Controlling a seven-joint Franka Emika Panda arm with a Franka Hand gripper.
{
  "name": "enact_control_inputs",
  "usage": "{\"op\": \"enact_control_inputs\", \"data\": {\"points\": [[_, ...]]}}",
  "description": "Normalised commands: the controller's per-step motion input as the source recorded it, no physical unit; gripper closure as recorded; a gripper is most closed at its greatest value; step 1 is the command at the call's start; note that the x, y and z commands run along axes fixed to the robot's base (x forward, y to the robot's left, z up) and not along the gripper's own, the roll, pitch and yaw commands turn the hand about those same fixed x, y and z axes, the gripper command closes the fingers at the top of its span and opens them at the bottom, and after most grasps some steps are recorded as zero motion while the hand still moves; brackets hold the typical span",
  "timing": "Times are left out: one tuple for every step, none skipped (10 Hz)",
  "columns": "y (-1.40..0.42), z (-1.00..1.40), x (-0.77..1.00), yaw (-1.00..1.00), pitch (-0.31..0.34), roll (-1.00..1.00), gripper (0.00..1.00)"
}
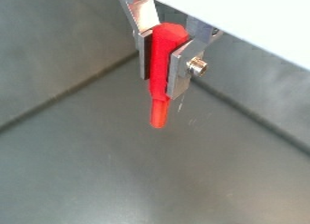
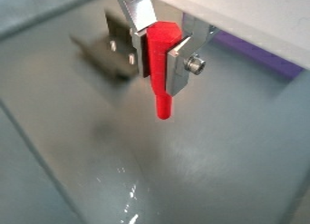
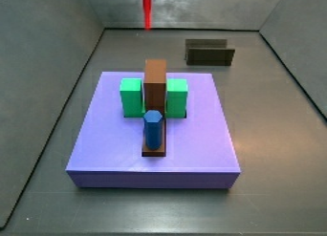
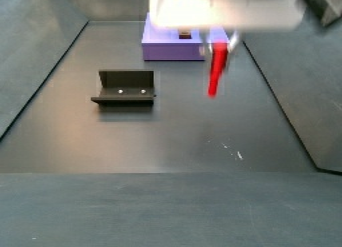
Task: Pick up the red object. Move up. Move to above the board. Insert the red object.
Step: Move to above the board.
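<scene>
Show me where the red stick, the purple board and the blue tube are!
red object (image 2: 161, 78), a wrist view, on its shaft between the gripper (image 2: 162, 64) fingers.
board (image 3: 109, 149), a side view, on its bare top.
blue cylinder (image 3: 152, 130), a side view, on its side.

The tool (image 4: 218, 46) holds the red object (image 4: 215, 71) aloft, seemingly between board (image 4: 167, 48) and fixture (image 4: 124, 88).

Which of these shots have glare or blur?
In a wrist view, glare streaks the floor under the gripper holding the red object; in a side view, the gripper is a washed-out white blur; the board looks sharp.
</scene>
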Motion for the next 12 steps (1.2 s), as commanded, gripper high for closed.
{"op": "enact_control_inputs", "data": {"points": [[-0.01,1.4,-0.05,0.0,0.026,0.01,1.0],[0.0,1.4,-0.02,0.01,0.004,0.02,1.0],[0.01,1.4,0.04,0.0,0.061,0.0,1.0],[0.0,1.4,0.04,0.0,0.08,0.0,1.0],[0.0,0.35,0.02,0.0,0.075,0.01,1.0],[-1.4,0.16,0.17,-0.17,0.212,-0.01,1.0],[-1.4,0.14,0.18,-0.16,0.16,0.0,1.0],[-1.4,0.15,0.17,-0.08,0.128,0.01,1.0],[-1.4,0.14,0.18,-0.04,0.092,-0.04,1.0],[-1.4,0.15,0.19,-0.02,0.09,-0.02,1.0],[-1.4,0.15,0.2,0.0,0.099,-0.02,1.0],[-1.4,0.15,0.22,0.0,0.114,-0.01,1.0]]}}
